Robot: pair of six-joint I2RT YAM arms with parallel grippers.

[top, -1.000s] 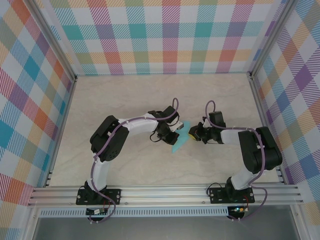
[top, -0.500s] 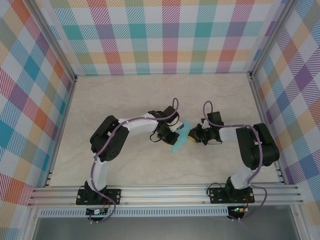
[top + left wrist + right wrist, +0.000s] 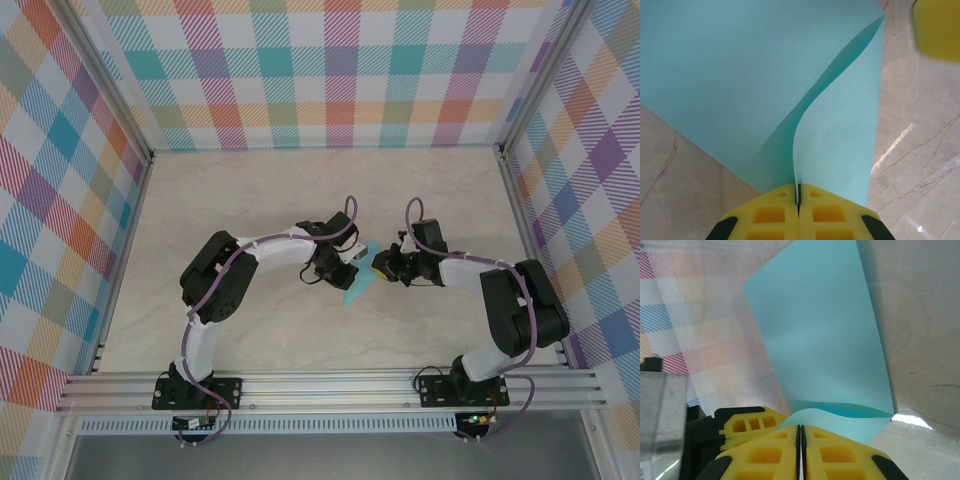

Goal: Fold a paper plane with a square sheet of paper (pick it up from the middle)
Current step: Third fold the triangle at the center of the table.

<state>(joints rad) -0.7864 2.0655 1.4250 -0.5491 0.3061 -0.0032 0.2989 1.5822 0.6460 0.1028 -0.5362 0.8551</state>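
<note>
My left pincer [image 3: 798, 192] is clamped tight on the square sheet of paper [image 3: 740, 75]. It pinches the loose edge of a folded-over flap, which curves away toward 1 o'clock. From above, the sheet is near the middle of the bench [image 3: 250, 190], at 3 o'clock of that pincer, between my two arms. I judge it thin, light and limp. It curves freely, will likely crease wherever I squeeze, and could slide on the smooth bench. So I think the hold belongs on the flap's loose edge, not on a floppy corner. My right pincer [image 3: 801, 429] has its pads slightly apart at 3 o'clock of the sheet, just beside its curled edge. I cannot tell whether it touches.
</note>
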